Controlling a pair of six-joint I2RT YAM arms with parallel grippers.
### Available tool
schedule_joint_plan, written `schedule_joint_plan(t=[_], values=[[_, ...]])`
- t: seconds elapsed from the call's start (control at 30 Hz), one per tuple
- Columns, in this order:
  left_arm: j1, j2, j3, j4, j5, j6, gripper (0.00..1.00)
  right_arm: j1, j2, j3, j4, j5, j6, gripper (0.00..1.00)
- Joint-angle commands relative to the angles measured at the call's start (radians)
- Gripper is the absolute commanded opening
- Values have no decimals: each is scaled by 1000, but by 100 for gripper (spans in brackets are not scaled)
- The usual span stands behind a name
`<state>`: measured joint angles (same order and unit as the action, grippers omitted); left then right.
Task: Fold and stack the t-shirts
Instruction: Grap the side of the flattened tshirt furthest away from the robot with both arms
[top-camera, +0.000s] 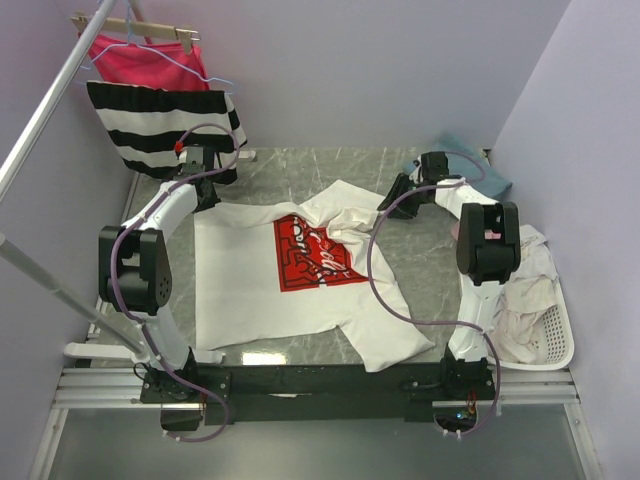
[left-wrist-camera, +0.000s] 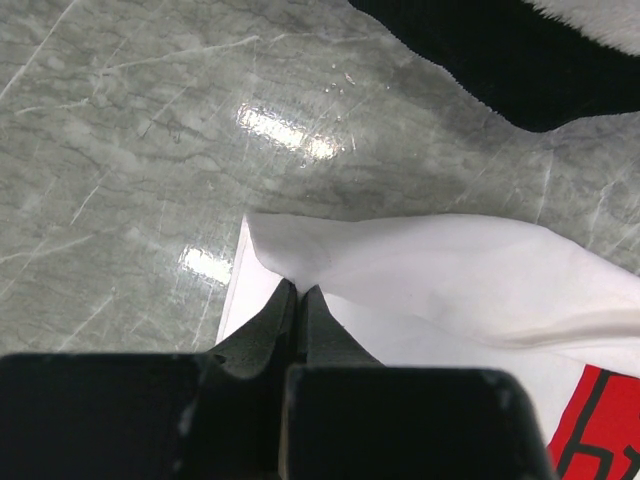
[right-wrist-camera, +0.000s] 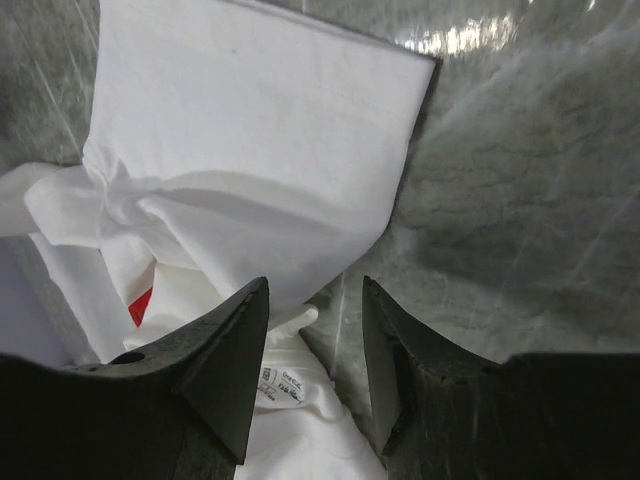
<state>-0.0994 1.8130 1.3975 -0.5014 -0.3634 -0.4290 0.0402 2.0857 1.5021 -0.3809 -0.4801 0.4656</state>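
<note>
A white t-shirt with a red square logo (top-camera: 300, 275) lies spread on the grey marble table, its far right part bunched up. My left gripper (top-camera: 207, 200) is at the shirt's far left corner. In the left wrist view it (left-wrist-camera: 298, 292) is shut on that white corner (left-wrist-camera: 420, 260), which is lifted a little off the table. My right gripper (top-camera: 390, 205) is at the bunched far right part. In the right wrist view it (right-wrist-camera: 315, 300) is open, its fingers either side of the collar with its label (right-wrist-camera: 285, 385). A folded sleeve (right-wrist-camera: 260, 130) lies beyond.
A teal-blue tee (top-camera: 470, 160) lies at the back right corner. A white basket (top-camera: 560, 345) at the right edge holds pale tees (top-camera: 525, 285). A striped garment (top-camera: 165, 125) and a pink one (top-camera: 140, 60) hang at the back left, just behind my left gripper.
</note>
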Motion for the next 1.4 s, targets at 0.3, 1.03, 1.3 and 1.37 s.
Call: schedule_joint_plan(t=[0.3,1.03,1.3,1.37], values=[[3,17,44,8,-9,18,1,-11,48,-65,192,-121,139,50],[33,45,142,24,-8,55,1,-68,-268,27,309,212,-41,0],[36,177,367,20,41,75,1,-69,45,544,48,164,-59,0],[36,200,368,49,44,72,1,-68,143,669,4,132,-41,0]])
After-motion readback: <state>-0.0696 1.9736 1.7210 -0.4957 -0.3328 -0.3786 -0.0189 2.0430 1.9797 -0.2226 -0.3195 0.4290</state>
